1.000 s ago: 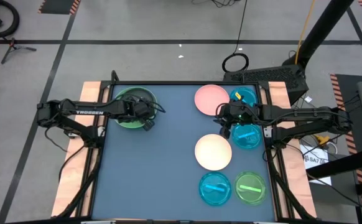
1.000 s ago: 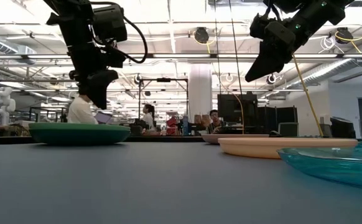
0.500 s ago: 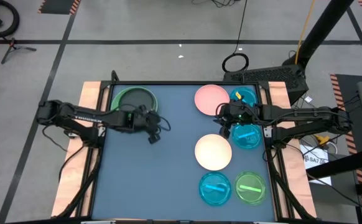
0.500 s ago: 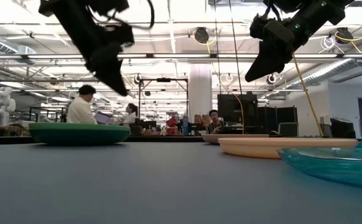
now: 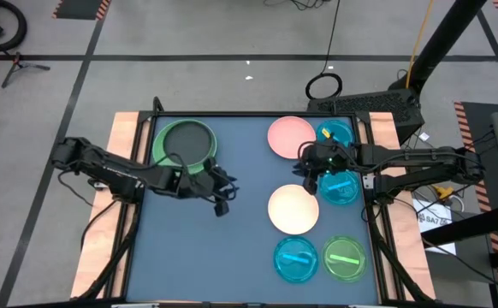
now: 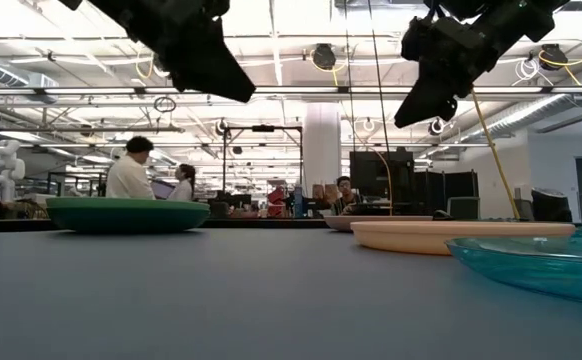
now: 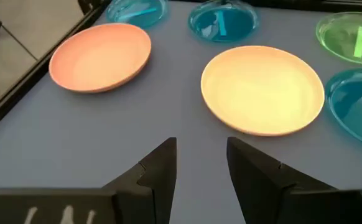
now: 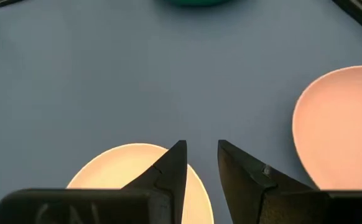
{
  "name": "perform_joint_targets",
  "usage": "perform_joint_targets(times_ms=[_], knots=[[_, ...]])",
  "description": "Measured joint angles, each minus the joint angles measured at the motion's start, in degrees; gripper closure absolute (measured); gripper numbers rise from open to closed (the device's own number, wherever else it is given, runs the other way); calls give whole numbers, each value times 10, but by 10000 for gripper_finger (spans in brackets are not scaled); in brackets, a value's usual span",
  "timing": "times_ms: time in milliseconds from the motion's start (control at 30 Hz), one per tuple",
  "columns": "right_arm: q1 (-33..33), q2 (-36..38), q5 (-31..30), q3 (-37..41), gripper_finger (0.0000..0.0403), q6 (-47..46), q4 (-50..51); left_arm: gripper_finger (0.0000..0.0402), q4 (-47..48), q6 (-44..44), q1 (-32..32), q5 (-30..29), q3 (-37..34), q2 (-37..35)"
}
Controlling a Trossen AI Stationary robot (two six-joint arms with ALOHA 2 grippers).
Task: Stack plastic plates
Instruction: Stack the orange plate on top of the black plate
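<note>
A dark green plate (image 5: 185, 141) rests at the far left of the table, with a lighter green rim showing under it. On the right side lie a pink plate (image 5: 292, 137), a cream plate (image 5: 293, 210), three translucent blue plates (image 5: 341, 186) and a lime plate (image 5: 345, 259), each flat on the mat. My left gripper (image 5: 222, 202) hangs open above the bare mat mid-table, pointing toward the cream plate (image 7: 262, 87). My right gripper (image 5: 307, 177) hangs open in the air between the pink plate (image 8: 343, 124) and the cream plate (image 8: 137, 180).
Raised frame rails run along the table's left and right sides (image 5: 138, 214). Bare blue mat (image 5: 223, 248) fills the middle and near left. In the low view, people sit at desks in the room beyond the table (image 6: 131, 175).
My left gripper has swung away from the green plate toward the table's right and near edge, rising a little. It has tipped from pointing steeply down to a shallower slant. The green plate has stayed where it was.
</note>
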State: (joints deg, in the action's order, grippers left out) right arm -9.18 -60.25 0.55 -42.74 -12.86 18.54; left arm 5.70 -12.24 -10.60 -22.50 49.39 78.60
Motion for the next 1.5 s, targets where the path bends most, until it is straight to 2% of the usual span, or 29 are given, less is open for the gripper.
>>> perform_joint_targets(times_ms=[333, 633, 700, 867, 1067, 1233, 1500], knots=[[40, -41, -51, 0, 316, -13, 14, 254, -9, 3, -26, 0, 0, 29], [41, -122, -50, -1, 316, 0, -18, 254, -6, 54, -50, -1, 0, 26], [40, -139, -50, -21, 311, 1, -11, 254, -2, 61, -50, -4, 0, 26], [40, -187, -50, -94, 286, 38, 25, 254, 37, 79, -49, -60, 0, 23], [40, -237, -41, -160, 247, 101, 104, 254, 88, 74, -47, -93, 0, 23], [41, -271, -31, -177, 224, 147, 150, 254, 115, 70, -47, -100, 0, 23], [38, -334, -33, -178, 220, 152, 223, 254, 127, 72, -47, -106, 0, 23]])
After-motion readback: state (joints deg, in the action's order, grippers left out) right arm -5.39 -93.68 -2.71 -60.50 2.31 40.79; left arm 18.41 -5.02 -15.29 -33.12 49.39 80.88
